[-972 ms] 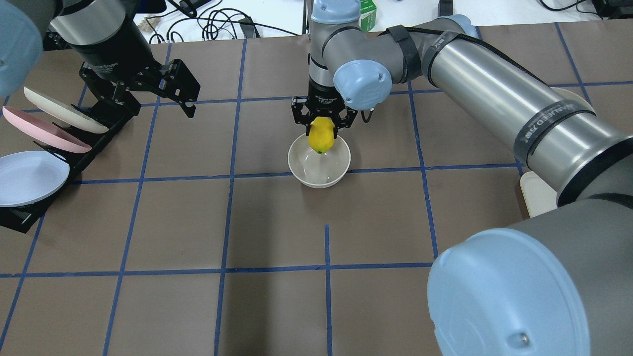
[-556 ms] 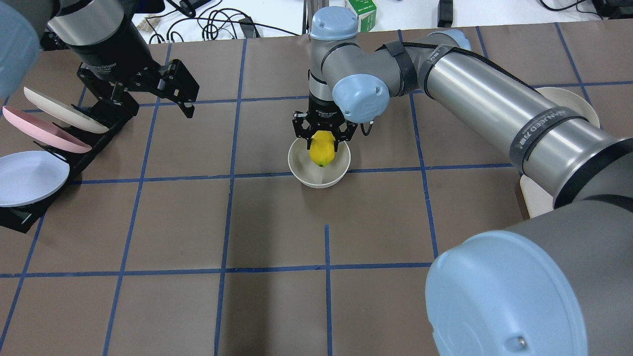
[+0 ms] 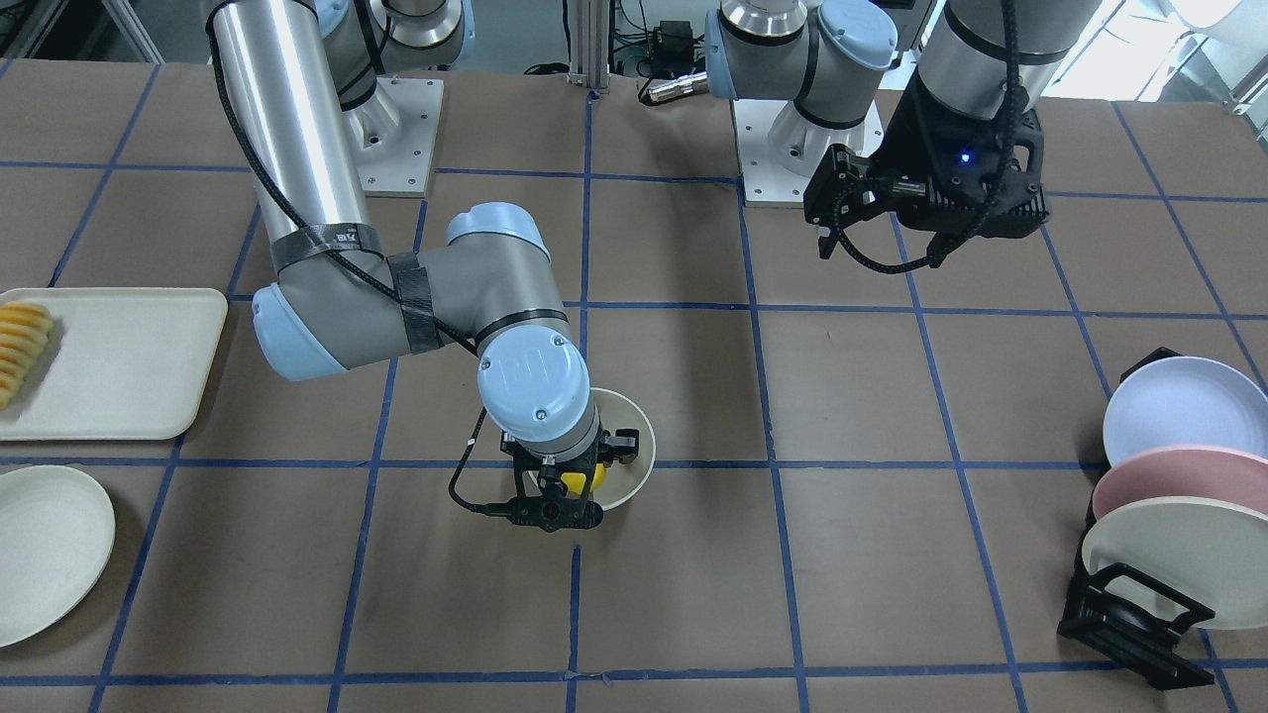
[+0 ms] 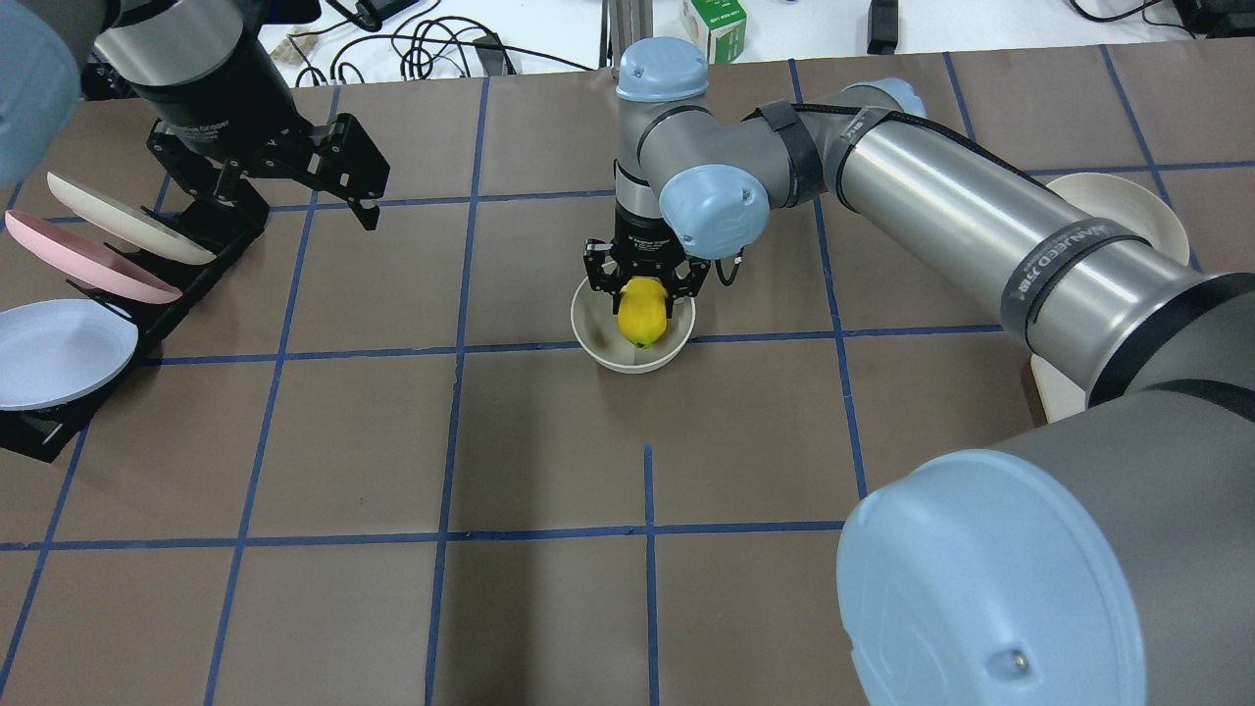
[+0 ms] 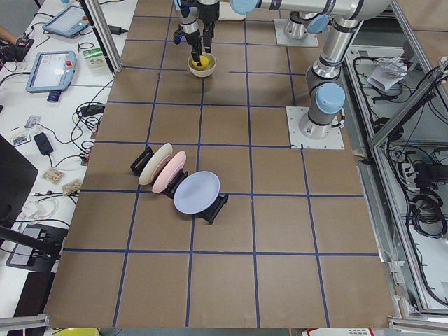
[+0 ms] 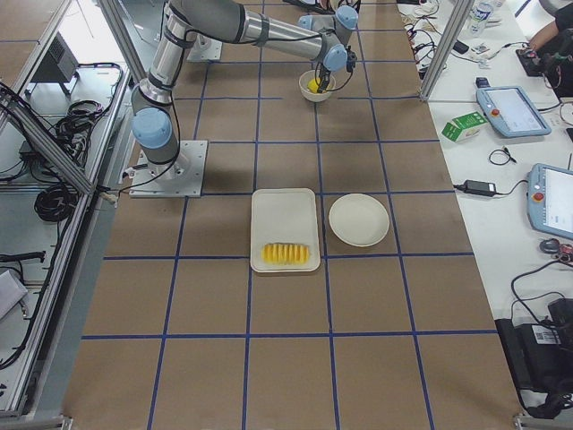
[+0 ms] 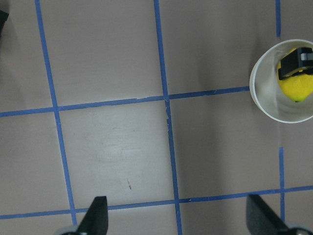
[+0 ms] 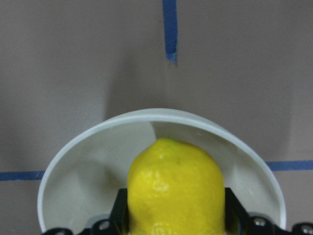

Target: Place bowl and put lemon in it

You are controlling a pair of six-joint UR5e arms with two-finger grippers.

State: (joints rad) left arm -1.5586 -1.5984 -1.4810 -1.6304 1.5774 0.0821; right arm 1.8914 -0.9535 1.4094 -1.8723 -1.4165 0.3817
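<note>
The cream-white bowl (image 4: 627,361) stands upright near the table's middle, by a blue tape line. My right gripper (image 4: 642,299) is shut on the yellow lemon (image 4: 642,314) and holds it down inside the bowl. In the right wrist view the lemon (image 8: 176,191) sits between the black fingers, below the bowl's rim (image 8: 161,115). I cannot tell whether the lemon touches the bowl's bottom. My left gripper (image 4: 328,172) is open and empty, well to the left and above the table. Its wrist view shows the bowl (image 7: 274,105) and lemon (image 7: 296,87) at the right edge.
A black rack (image 4: 196,265) with pastel plates stands at the table's left edge. A cream tray (image 3: 119,366) with a ridged orange-yellow bread roll and a flat cream plate (image 3: 45,550) lie on my right side. Cables and a green carton (image 4: 714,17) lie beyond the far edge.
My right gripper has come down with the lemon, from above the bowl's rim to inside the bowl. The left arm has hardly moved.
</note>
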